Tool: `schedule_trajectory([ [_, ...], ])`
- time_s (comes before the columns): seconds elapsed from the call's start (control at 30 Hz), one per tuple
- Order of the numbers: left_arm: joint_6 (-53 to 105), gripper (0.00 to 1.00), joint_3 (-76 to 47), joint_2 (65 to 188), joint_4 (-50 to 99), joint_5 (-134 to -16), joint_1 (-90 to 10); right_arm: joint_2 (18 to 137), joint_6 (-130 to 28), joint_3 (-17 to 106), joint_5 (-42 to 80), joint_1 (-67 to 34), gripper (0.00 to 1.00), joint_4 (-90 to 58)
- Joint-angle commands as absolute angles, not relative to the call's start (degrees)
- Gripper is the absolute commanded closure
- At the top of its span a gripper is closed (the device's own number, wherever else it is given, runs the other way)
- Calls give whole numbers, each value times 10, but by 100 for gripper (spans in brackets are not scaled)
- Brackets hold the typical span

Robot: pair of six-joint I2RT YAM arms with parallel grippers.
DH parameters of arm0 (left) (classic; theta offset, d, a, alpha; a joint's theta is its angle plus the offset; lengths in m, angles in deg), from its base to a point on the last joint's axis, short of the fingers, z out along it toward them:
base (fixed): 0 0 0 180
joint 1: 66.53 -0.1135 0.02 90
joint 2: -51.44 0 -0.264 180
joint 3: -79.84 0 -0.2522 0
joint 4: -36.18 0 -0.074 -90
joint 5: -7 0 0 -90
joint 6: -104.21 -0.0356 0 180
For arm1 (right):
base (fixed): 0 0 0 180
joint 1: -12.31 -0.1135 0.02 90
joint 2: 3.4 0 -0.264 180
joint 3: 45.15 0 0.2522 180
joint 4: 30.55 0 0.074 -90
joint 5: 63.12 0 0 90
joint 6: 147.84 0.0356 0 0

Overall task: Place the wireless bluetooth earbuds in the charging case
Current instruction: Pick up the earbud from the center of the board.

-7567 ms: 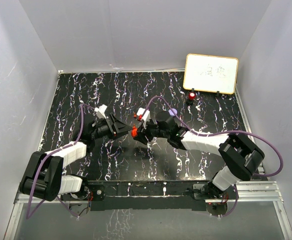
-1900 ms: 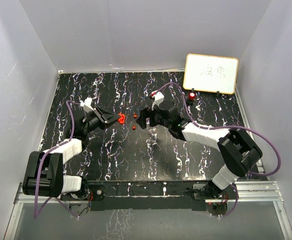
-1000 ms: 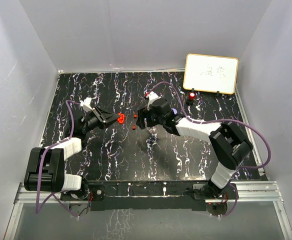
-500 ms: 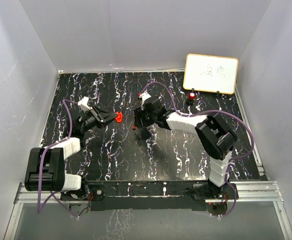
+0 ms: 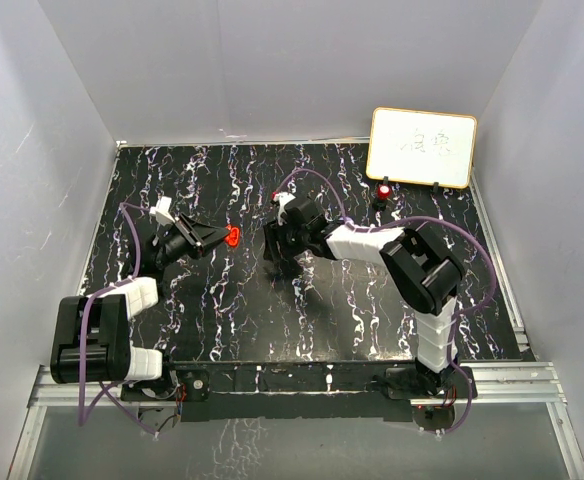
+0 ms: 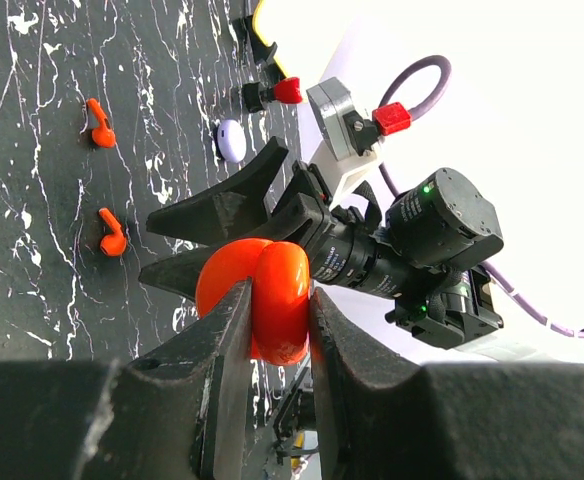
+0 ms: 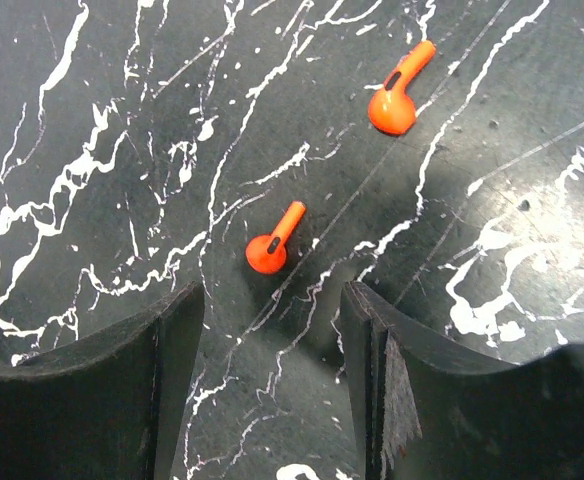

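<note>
My left gripper [image 5: 224, 238] is shut on a round red charging case [image 6: 262, 298] and holds it above the table, left of centre; the case also shows in the top view [image 5: 234, 236]. My right gripper [image 7: 272, 300] is open and empty, low over the table. One red earbud [image 7: 270, 245] lies just ahead of its fingertips, a second red earbud [image 7: 399, 97] farther on. Both show in the left wrist view [image 6: 112, 235] [image 6: 99, 125]. In the top view my right gripper [image 5: 276, 248] hides them. A pale purple round case [image 6: 231, 140] lies behind. No purple earbuds show.
A small whiteboard [image 5: 422, 147] stands at the back right, with a black, red-topped object [image 5: 383, 190] in front of it. Grey walls enclose the black marbled table [image 5: 222, 320]. My right arm [image 5: 362, 240] stretches across the middle.
My right gripper has moved down over the two red earbuds. My left gripper, now gripping the red case, has drifted slightly left and back.
</note>
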State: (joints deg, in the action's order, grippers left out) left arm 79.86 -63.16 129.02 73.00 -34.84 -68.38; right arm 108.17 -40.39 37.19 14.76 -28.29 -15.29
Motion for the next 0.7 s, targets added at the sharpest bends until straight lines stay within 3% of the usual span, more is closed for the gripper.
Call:
schedule_trajectory([
  [0.0, 799, 100, -635, 1277, 749, -329, -694, 1098, -392, 404, 130, -295, 46, -180],
  [0.67, 808, 100, -645, 1269, 758, -315, -715, 1114, -367, 412, 120, -322, 46, -197],
])
